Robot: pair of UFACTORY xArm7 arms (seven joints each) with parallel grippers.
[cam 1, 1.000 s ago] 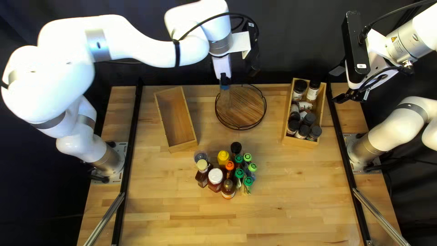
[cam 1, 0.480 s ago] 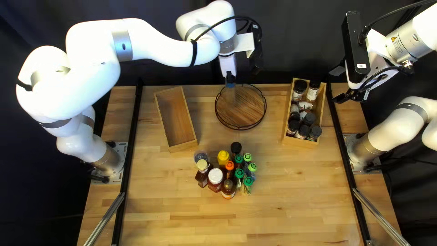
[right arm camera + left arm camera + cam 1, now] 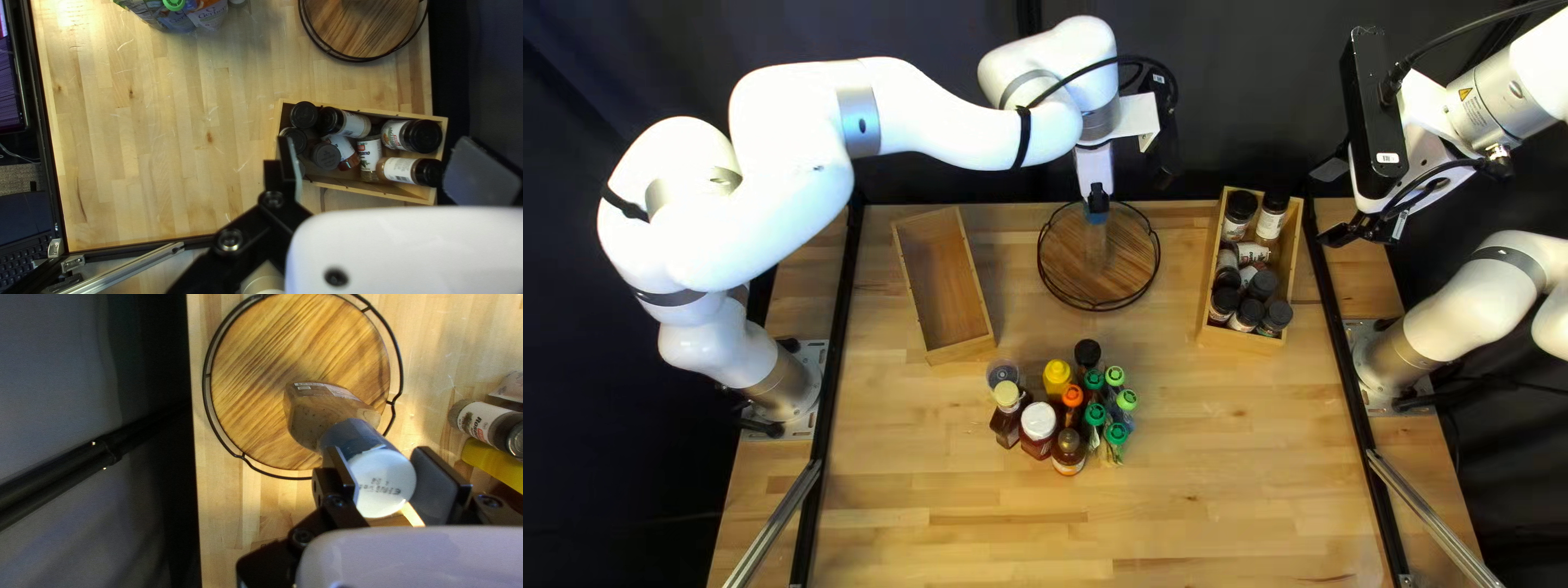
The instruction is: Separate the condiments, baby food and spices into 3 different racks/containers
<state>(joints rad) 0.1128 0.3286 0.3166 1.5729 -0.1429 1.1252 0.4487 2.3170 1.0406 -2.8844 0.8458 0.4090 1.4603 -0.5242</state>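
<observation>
The left gripper has its fingers clamped on the blue-capped bottle, over the round wooden tray; whether its base touches the wood I cannot tell. A black wire rail rings the tray. Toward the table's near edge, a yellow-topped bottle, white-lidded jar and green-capped pouches crowd together. A wooden box sits left of the tray, another, holding black-lidded spice jars, right. The right gripper has fingers wide apart.
</observation>
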